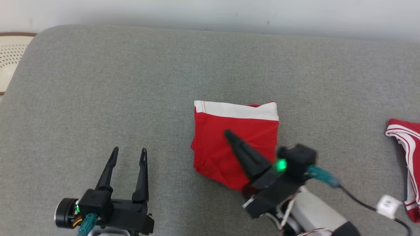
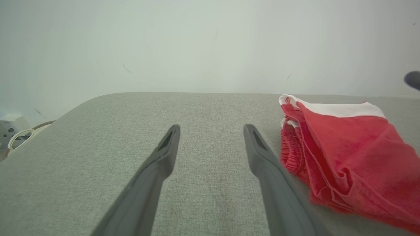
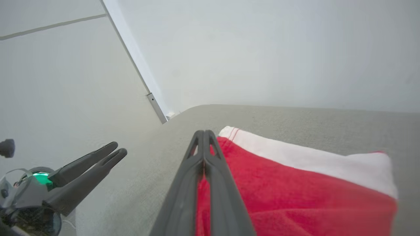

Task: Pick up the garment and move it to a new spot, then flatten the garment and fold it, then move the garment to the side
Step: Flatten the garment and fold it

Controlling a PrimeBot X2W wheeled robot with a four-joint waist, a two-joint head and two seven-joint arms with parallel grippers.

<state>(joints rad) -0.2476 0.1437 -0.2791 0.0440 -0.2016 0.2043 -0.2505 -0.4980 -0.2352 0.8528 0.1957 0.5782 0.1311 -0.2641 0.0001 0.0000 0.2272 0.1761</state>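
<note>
The garment [image 1: 213, 147], red with a white band [image 1: 236, 110] along its far edge, lies folded into a compact square near the middle of the grey cushion [image 1: 131, 82]. The right gripper [image 1: 227, 132] hangs over its near right part, fingers clenched together with nothing between them, tips pointing far-left across the cloth. They do not touch the fabric. The left gripper [image 1: 129, 150] rests to the near left, well apart from the garment, jaws spread and empty. A second red-and-white garment [image 1: 405, 137] lies at the far right edge.

Folding looks done, so moving the garment aside is the step in hand. That calls for opening the right fingers, pinching through all layers at an edge, and carrying the stack without letting it unfold.
</note>
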